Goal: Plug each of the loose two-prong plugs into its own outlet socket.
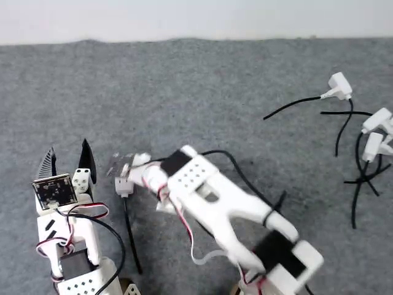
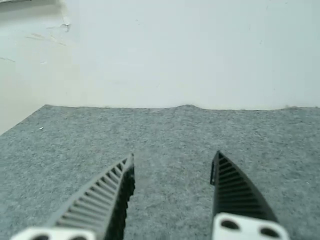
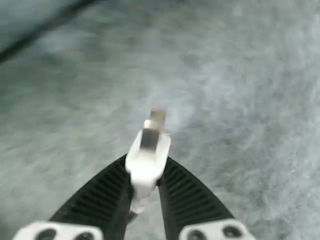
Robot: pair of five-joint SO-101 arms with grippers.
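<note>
Left of centre in the high view, my right claw (image 1: 126, 167) sits low over the grey mat (image 1: 196, 92), at the end of the white arm that runs in from the lower right corner. In the right wrist view that claw (image 3: 146, 162) is closed down tight on a white plug (image 3: 147, 152). Both ribbed black fingers (image 3: 107, 192) press against the plug's sides, and its metal prongs (image 3: 157, 117) stick out past the fingertips, over the mat. From above, the plug (image 1: 123, 184) shows at the claw's tip, and a thin black cord (image 1: 131, 236) trails from a white socket beside it toward the bottom edge of the frame.

At the lower left of the high view, my left claw (image 1: 69, 153) is raised well above the mat, well to the left of the plug. It is spread wide with nothing between its fingers. The left wrist view shows the same claw (image 2: 172, 162), with bare mat in the gap and a white wall (image 2: 190, 50) beyond.

Far over at the right edge of the high view lie three white connectors (image 1: 339, 86) (image 1: 379, 120) (image 1: 373, 146), close together and well apart from both claws. Their black leads (image 1: 356, 184) cross one another below them. I cannot tell from here which are plugs and which are sockets.
</note>
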